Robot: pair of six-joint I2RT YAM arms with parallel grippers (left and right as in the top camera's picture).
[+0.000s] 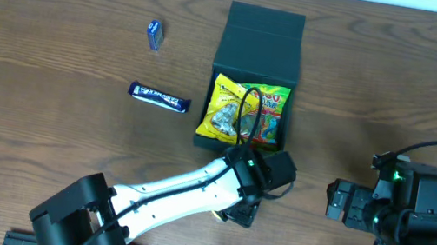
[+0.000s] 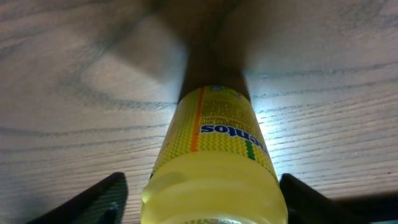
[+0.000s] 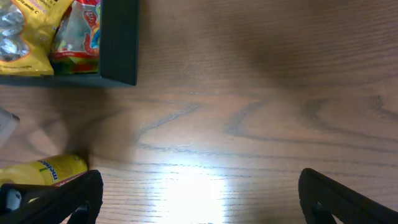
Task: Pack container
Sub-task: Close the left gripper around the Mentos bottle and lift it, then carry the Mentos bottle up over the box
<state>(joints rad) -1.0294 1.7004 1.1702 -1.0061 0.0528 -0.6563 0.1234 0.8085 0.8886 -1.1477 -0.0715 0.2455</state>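
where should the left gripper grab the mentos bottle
Grip the bottle across its round sides, coming from above. It stands upright on the table, so both flanks are free, and the left gripper has one finger on each side of it.

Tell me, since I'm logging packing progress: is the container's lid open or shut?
Open. The lid of the container lies flipped back, and a yellow packet and a colorful candy packet show inside from overhead.

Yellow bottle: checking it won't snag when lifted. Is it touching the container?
Apart. The right wrist view shows bare table between the yellow bottle and the container.
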